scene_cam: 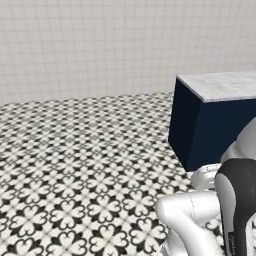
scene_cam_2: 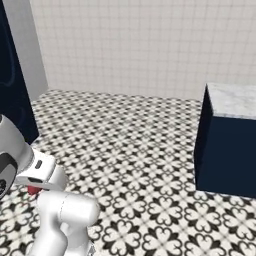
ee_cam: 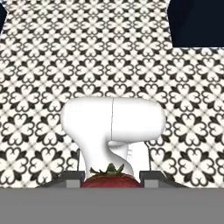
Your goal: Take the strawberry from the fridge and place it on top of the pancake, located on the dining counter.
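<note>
A small red strawberry (ee_cam: pixel 110 180) with green leaves sits between my two dark fingertips (ee_cam: pixel 72 178) at the bottom of the hand view. My gripper (ee_cam: pixel 111 177) is shut on it. In the right base view the strawberry (scene_cam_2: pixel 33 190) shows as a red speck under my hand, low over the floor. The dining counter's end (scene_cam: pixel 216 86), a marble top on a navy base, stands ahead to the right (scene_cam_2: pixel 231 101). Its top is bare where visible. The pancake and the fridge are out of view.
Black-and-white patterned floor tiles (scene_cam: pixel 75 150) stretch to a pale tiled wall (scene_cam_2: pixel 140 45). A dark navy panel (scene_cam_2: pixel 11 85) stands at the left edge of the right base view. The counter's navy base (ee_cam: pixel 197 22) shows at the hand view's top right.
</note>
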